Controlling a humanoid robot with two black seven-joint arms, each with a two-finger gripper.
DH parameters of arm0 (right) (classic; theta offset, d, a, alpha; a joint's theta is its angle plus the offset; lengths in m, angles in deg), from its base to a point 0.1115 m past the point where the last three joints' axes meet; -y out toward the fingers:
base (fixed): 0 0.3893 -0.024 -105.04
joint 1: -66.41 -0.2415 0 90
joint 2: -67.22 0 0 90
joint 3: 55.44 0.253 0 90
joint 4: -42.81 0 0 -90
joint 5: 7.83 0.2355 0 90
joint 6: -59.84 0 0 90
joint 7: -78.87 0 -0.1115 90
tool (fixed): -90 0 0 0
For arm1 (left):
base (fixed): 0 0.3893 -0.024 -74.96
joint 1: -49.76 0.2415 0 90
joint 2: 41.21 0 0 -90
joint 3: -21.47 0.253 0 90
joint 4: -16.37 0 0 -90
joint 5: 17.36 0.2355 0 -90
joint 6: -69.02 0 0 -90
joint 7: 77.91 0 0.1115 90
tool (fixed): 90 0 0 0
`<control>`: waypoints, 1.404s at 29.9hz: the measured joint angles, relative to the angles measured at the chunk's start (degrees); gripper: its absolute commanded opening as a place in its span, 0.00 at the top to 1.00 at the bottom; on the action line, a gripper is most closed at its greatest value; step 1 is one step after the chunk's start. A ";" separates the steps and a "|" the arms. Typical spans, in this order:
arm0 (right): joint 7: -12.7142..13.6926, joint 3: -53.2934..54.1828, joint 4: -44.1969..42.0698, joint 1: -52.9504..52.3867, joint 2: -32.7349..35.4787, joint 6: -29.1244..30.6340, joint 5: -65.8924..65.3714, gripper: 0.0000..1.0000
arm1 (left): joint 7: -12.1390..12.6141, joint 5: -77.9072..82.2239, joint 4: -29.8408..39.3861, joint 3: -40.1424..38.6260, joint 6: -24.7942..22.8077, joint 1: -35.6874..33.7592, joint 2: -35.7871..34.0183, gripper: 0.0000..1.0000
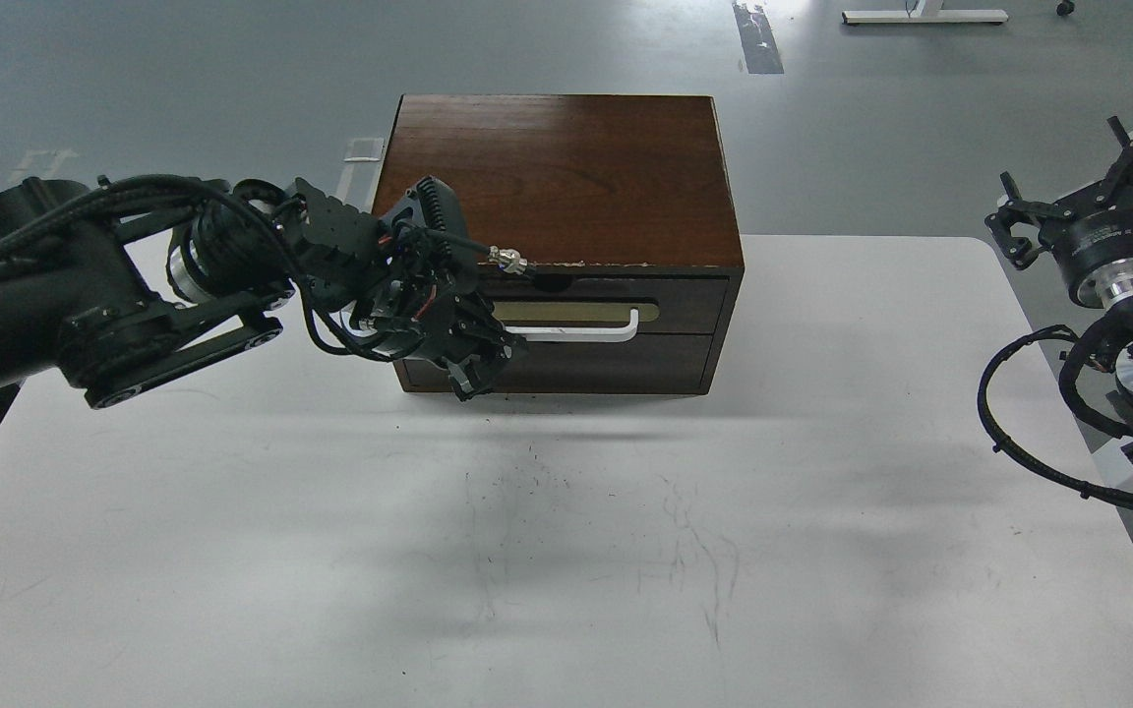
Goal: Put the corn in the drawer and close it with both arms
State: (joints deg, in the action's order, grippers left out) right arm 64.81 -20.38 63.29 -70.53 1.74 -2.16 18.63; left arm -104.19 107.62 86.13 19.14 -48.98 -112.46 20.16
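One drawer (pixel 606 334) sits flush in the cabinet (pixel 557 167), my left gripper (pixel 473 369) against its front to push, claw state unclear; right gripper (pixel 1088 202) spread, parked aside; corn unseen, presumably inside.

A white surface (pixel 822 551) with rounded far corners fills the foreground, scuffed with faint dark scratches (pixel 694 560) near its middle. Beyond it lies a smooth grey floor (pixel 183 79), marked with a dark tape strip (pixel 755 37). A white furniture base (pixel 924 15) stands at the far edge.
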 measured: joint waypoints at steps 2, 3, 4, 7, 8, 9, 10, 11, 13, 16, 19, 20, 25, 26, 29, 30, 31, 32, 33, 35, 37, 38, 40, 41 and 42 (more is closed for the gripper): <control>0.00 0.00 0.00 0.05 0.01 0.00 0.00 0.00 | -0.02 0.02 0.55 -0.03 0.00 0.00 0.00 1.00; 0.00 0.00 0.00 0.07 0.01 0.00 0.00 0.00 | -0.06 0.02 0.96 -0.09 0.00 0.00 0.07 1.00; 0.00 0.00 0.00 0.09 0.01 0.00 0.00 0.00 | -0.11 0.02 1.39 -0.16 0.00 0.01 0.21 1.00; 0.00 0.00 -0.02 0.18 0.01 0.00 0.00 0.00 | -0.30 0.02 3.75 -0.19 0.01 0.11 0.43 1.00; 0.00 0.00 -0.04 0.22 0.01 0.00 0.00 0.00 | -0.33 0.02 4.71 -0.19 0.01 0.13 0.42 1.00; 0.00 0.00 -0.07 0.24 0.01 0.00 0.00 0.00 | -0.35 0.02 5.57 -0.19 0.01 0.14 0.32 1.00; 0.00 0.00 -0.08 0.25 0.01 0.00 0.00 0.00 | -0.36 0.01 6.18 -0.19 0.02 0.14 0.23 1.00; 0.00 0.00 -0.09 0.27 0.01 0.00 0.00 0.00 | -0.36 0.02 6.87 -0.27 0.02 0.14 0.02 1.00; -0.03 0.00 -0.09 0.34 0.01 0.00 0.00 0.00 | -0.35 0.02 8.42 -0.65 0.02 0.13 -0.69 1.00; -0.09 0.00 -0.11 0.43 0.01 0.00 0.00 0.00 | -0.42 -2.64 12.05 -1.94 0.02 -0.02 -4.15 1.00; -0.24 0.05 -0.16 0.43 0.09 0.00 0.00 0.00 | -0.40 -13.21 13.62 -6.76 0.02 0.11 -8.14 1.00; -0.32 0.05 -0.10 0.47 0.26 0.00 0.00 0.00 | -0.38 -17.74 13.63 -8.67 0.02 0.30 -9.34 1.00; -0.57 0.05 0.26 0.55 0.71 0.00 0.00 0.00 | -0.34 -48.35 9.27 -16.53 0.02 2.57 -17.02 0.34; -0.60 0.05 0.27 0.45 0.67 0.00 0.01 0.00 | -0.29 -53.75 7.84 -16.91 0.02 2.87 -18.18 0.22; -0.78 0.10 0.39 0.00 0.47 0.00 0.00 0.00 | -0.35 -71.73 1.71 -17.28 0.00 3.74 -20.32 0.15; -0.83 0.13 0.37 -0.08 0.47 0.00 0.01 0.00 | -0.37 -77.12 -0.68 -17.30 0.00 4.09 -20.52 0.11; -0.83 0.13 0.38 -0.14 0.45 0.00 0.00 0.00 | -0.44 -83.42 -3.10 -17.36 0.00 4.42 -20.50 0.09; -0.83 0.13 0.37 -0.22 0.45 0.00 0.00 0.00 | -0.48 -89.71 -5.64 -17.42 0.00 4.68 -20.34 0.07; -0.83 0.13 0.32 -0.36 0.45 0.00 0.00 0.00 | -0.48 -96.01 -9.24 -17.45 0.00 5.04 -19.94 0.06; -0.79 0.13 0.04 -1.05 0.47 0.00 0.00 0.00 | -0.36 -106.68 -16.62 -17.54 0.04 6.02 -18.06 0.06; -0.74 0.15 -0.13 -1.55 0.47 0.00 0.00 0.00 | -0.16 -113.04 -22.53 -17.66 0.03 6.91 -15.70 0.02; -0.73 0.22 -0.13 -1.65 0.46 0.00 0.00 0.00 | -0.06 -115.46 -25.44 -17.78 0.01 7.37 -14.32 0.02; -0.71 0.75 -0.14 -1.83 0.10 0.00 0.05 0.00 | 0.15 -121.37 -31.34 -17.88 0.03 8.43 -11.55 0.02; -0.70 1.14 -0.15 -1.92 -0.25 0.00 0.11 0.00 | 0.19 -123.69 -33.91 -17.91 0.03 9.17 -10.00 0.02; -0.69 1.48 -0.15 -1.99 -0.55 0.00 0.13 0.00 | 0.26 -126.01 -36.50 -17.92 0.03 9.78 -8.81 0.02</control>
State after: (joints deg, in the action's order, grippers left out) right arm 64.11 -18.89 63.15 -72.52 1.19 -2.16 18.75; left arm -103.93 -18.39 49.63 1.22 -48.95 -102.68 11.35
